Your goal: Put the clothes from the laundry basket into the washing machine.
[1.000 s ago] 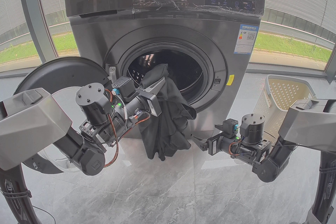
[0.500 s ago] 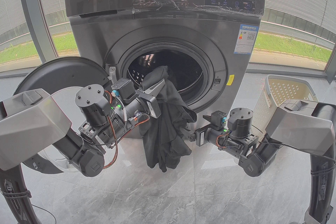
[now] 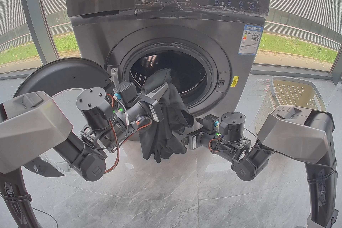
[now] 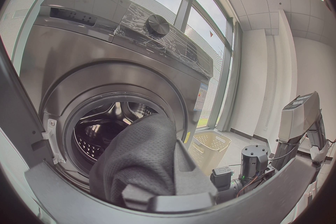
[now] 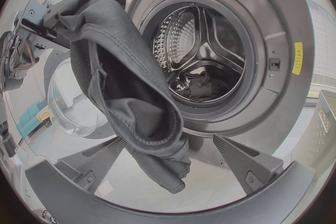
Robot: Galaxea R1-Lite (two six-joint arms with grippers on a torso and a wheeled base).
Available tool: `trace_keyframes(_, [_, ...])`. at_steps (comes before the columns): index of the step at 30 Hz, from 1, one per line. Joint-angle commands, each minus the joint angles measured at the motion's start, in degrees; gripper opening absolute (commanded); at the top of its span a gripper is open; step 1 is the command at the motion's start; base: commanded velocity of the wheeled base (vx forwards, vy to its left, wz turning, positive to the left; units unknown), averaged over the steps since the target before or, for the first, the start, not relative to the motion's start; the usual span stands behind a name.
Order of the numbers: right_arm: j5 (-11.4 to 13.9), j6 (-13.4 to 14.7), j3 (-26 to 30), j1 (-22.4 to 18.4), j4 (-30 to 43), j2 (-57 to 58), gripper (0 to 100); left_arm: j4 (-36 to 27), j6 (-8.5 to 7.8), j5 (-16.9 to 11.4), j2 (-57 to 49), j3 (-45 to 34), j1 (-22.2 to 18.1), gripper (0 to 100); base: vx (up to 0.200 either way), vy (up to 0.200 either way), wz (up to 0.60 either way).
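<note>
black garment (image 3: 164,125) hangs at the drum (image 5: 196,60) mouth, pinched in my left hand (image 3: 159,89); my right hand (image 5: 168,142), wide open below, should scoop its tail in.

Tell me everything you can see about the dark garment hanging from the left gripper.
The dark garment is black or charcoal fabric with a fine mesh-like weave and stitched hems. It is bunched and folded, pinched at its upper end by the shut left gripper. It drapes down in front of the open mouth of the washing machine, not inside it. Its lower end hangs free above the floor, close to the open right gripper; whether that touches it is unclear.
</note>
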State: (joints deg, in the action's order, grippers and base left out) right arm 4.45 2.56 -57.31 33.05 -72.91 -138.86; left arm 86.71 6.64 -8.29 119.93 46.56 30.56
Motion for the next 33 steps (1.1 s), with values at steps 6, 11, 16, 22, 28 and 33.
trace_keyframes(6, [-0.1, 0.3, -3.1, 0.9, -1.0, -1.6, 100, 0.0, 0.21, 0.0, 0.1, -0.1, -0.1, 0, 0.0, 0.0, 0.0])
trace_keyframes(11, [-0.2, 0.3, -2.9, 0.8, -2.7, -1.8, 0, 0.0, 0.21, 0.0, 0.2, -0.1, -0.2, 0, 0.0, 0.0, 0.0])
trace_keyframes(16, [-0.2, 0.2, -0.3, 0.6, -4.5, -0.2, 0, 0.0, 0.12, 0.0, 0.6, -0.2, -1.0, 0, 0.0, 0.0, 0.0])
trace_keyframes(22, [-0.1, 0.3, 3.3, 0.8, -6.4, 5.8, 0, 0.0, 0.3, -0.1, 0.7, -1.5, -1.6, 0, 0.0, 0.0, 0.0])
trace_keyframes(28, [-0.4, 0.4, 5.9, 1.0, -6.7, 11.2, 0, 0.1, 0.12, -0.4, 0.2, -4.5, -1.7, 0, 0.0, 0.0, 0.0])
trace_keyframes(33, [-0.7, 0.3, 9.8, 0.9, -6.6, 16.7, 0, 0.1, 0.04, -0.1, -2.6, -6.5, -2.1, 0, 0.0, 0.0, 0.0])
